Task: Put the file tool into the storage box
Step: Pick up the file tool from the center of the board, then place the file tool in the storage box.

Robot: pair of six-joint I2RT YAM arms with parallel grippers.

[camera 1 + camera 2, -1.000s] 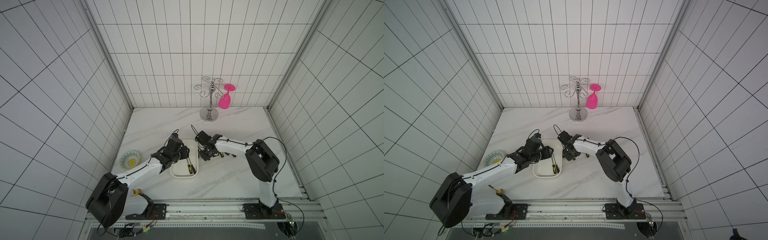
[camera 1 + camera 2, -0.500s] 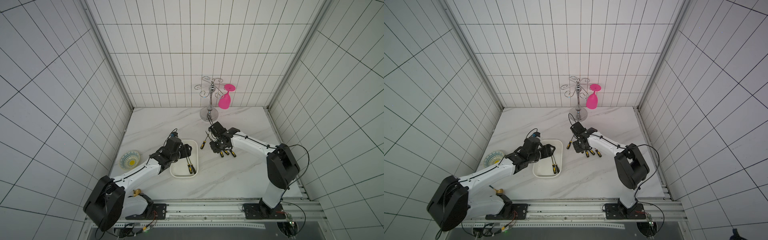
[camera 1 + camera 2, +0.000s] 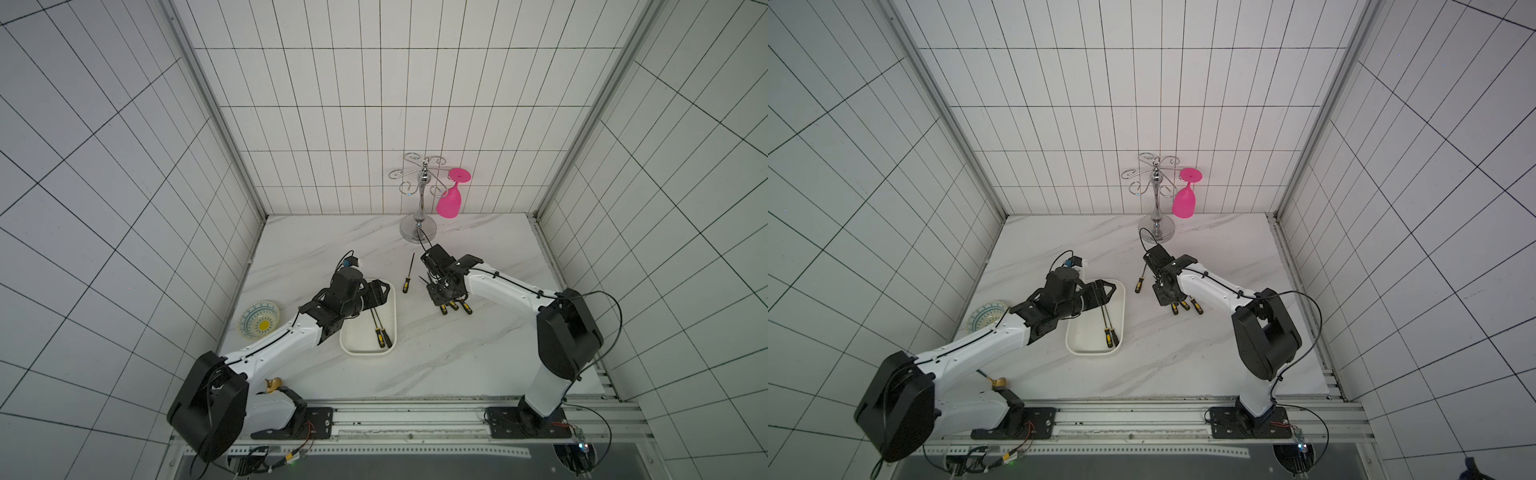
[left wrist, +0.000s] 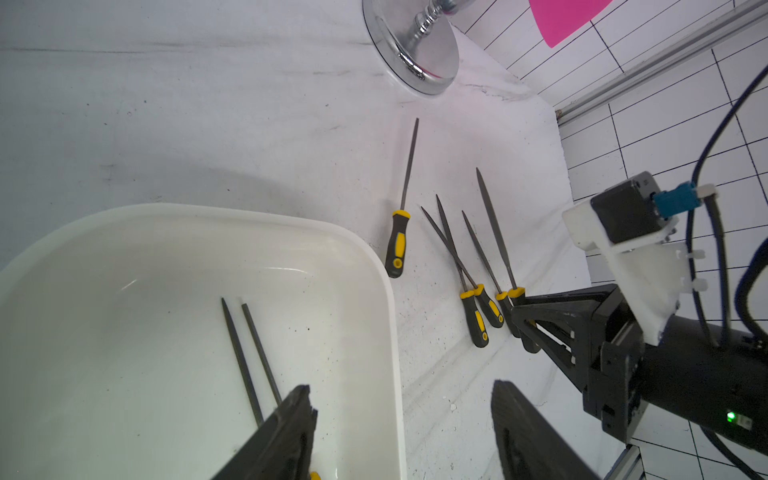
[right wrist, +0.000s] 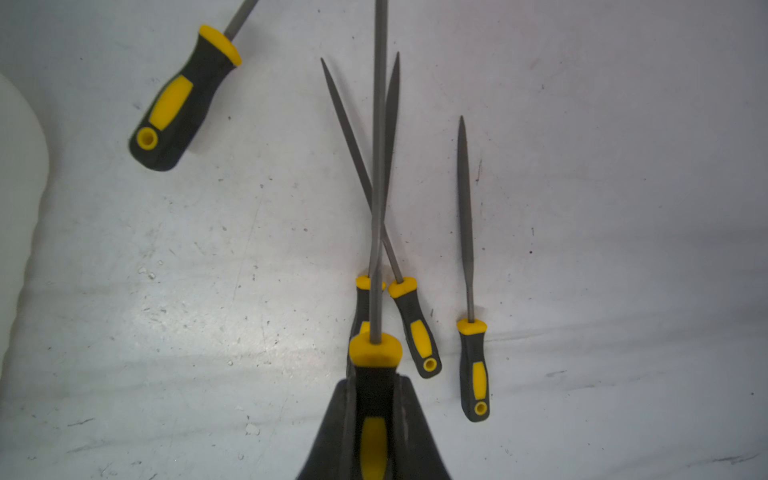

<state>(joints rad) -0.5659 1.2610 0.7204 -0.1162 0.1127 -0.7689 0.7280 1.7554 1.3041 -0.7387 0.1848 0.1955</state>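
My right gripper (image 5: 374, 399) is shut on the black-and-yellow handle of a file tool (image 5: 375, 353), held just above the table. Under it lie three more files (image 5: 471, 291), whose handles show in both top views (image 3: 455, 307) (image 3: 1185, 307). A lone file (image 3: 408, 274) (image 4: 401, 216) lies between them and the storage box (image 3: 368, 351) (image 3: 1092, 352), a white tray holding two files (image 3: 380, 328) (image 4: 249, 353). My left gripper (image 3: 380, 291) (image 4: 401, 388) is open and holds nothing, straddling the box's right rim (image 4: 388, 299) at its far end.
A blue-and-yellow patterned dish (image 3: 259, 320) sits left of the box by the wall. A chrome glass rack (image 3: 419, 199) with a pink glass (image 3: 451, 201) hanging from it stands at the back, just behind my right gripper (image 3: 442, 286).
My right arm swung right, from beside the box to over the group of loose files, and the lone file now shows on the table. My left arm has risen a little and its gripper has opened wider.
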